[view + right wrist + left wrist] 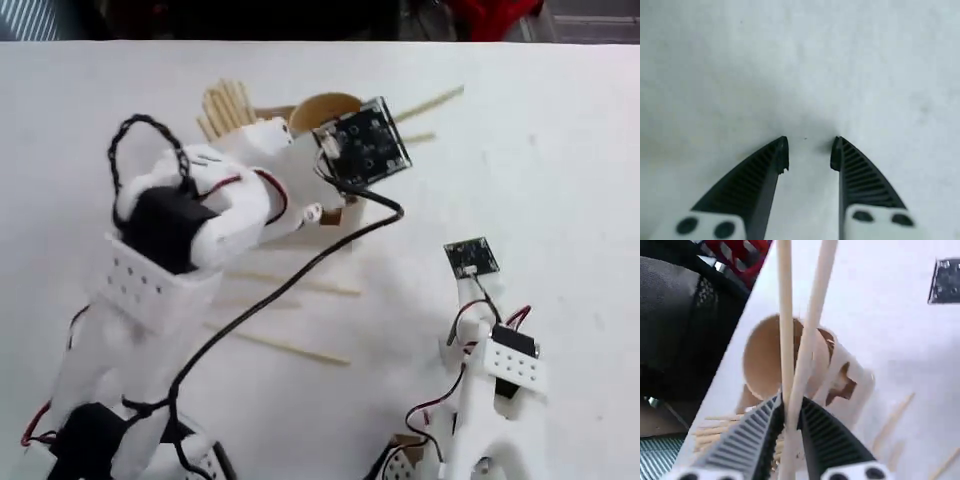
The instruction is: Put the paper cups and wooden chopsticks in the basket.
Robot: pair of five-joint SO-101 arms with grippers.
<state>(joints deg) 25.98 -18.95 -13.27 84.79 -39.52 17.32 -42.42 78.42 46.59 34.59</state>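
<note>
My left gripper [791, 402] is shut on two wooden chopsticks [812, 325], held over the white basket [855, 385]. A brown paper cup [765, 360] lies in the basket with its mouth toward the camera. In the high view the basket [335, 235] sits at the back centre under the left arm. The cup [322, 105] and a bundle of chopsticks [225, 105] show inside it. The held chopsticks [430, 103] stick out to the right. My right gripper [809, 150] is open just above bare table.
Loose chopsticks [300, 285] and another [285, 347] lie on the white table in front of the basket. The right arm [490, 365] stands at the front right. A black cable [290, 280] crosses the middle. A dark floor edge runs along the back.
</note>
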